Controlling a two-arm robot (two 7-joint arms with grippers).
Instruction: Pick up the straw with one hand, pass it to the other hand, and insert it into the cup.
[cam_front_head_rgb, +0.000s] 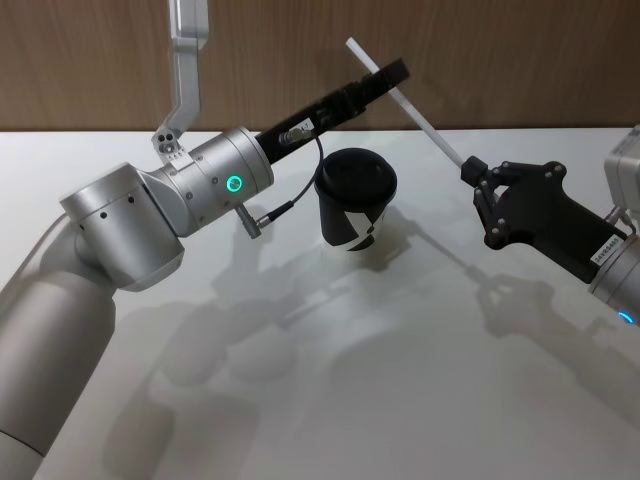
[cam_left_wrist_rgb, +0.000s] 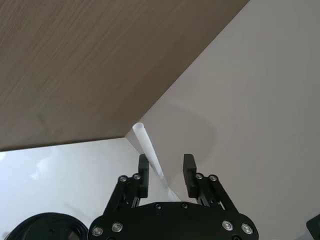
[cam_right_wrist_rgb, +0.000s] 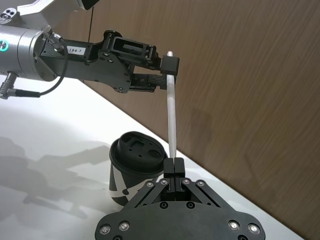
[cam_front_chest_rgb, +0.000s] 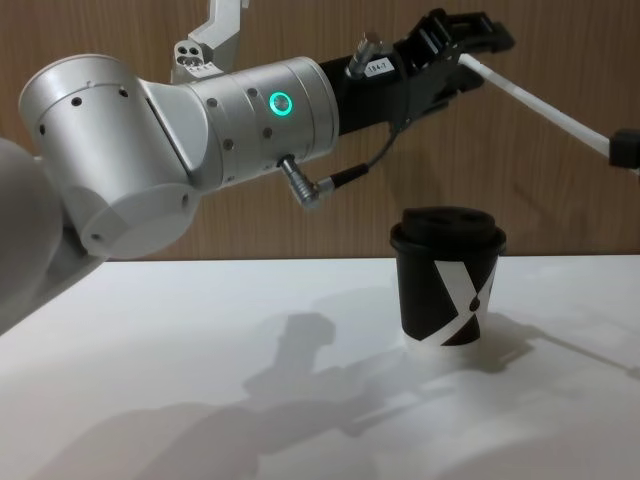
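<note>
Straw (cam_front_head_rgb: 425, 122) held in the air over the far edge of the table (cam_front_head_rgb: 300, 410), slanted: high end toward the far left, low end down toward the right edge. Right pincer (cam_right_wrist_rgb: 172, 167), the all-black blocky one, comes in from the right edge and is clamped tight on the straw's low end, its fingers pressed together with the tube between them. Left pincer (cam_left_wrist_rgb: 166, 169), long-fingered on the silver arm, reaches from the near left corner up across the table to the straw's high end. Its fingers stand apart with a fairly wide gap, and the straw runs through that gap, close along one finger (cam_left_wrist_rgb: 143, 170) and clear of the other; contact with the near finger cannot be told. A short tip of straw sticks out past the left pincer. Cup (cam_front_chest_rgb: 450, 290) stands upright on the table near the middle of the far edge, domed lid on, white X mark facing the near edge. It sits below the left pincer and the straw, touching neither; in the chest view the straw passes well above the lid. Green ring light (cam_front_head_rgb: 235, 183) glows on the left wrist. Thin black cable (cam_front_head_rgb: 300, 195) with a silver plug loops under that wrist, just beside the cup. Brown wood wall (cam_front_head_rgb: 100, 60) rises behind the far edge.
</note>
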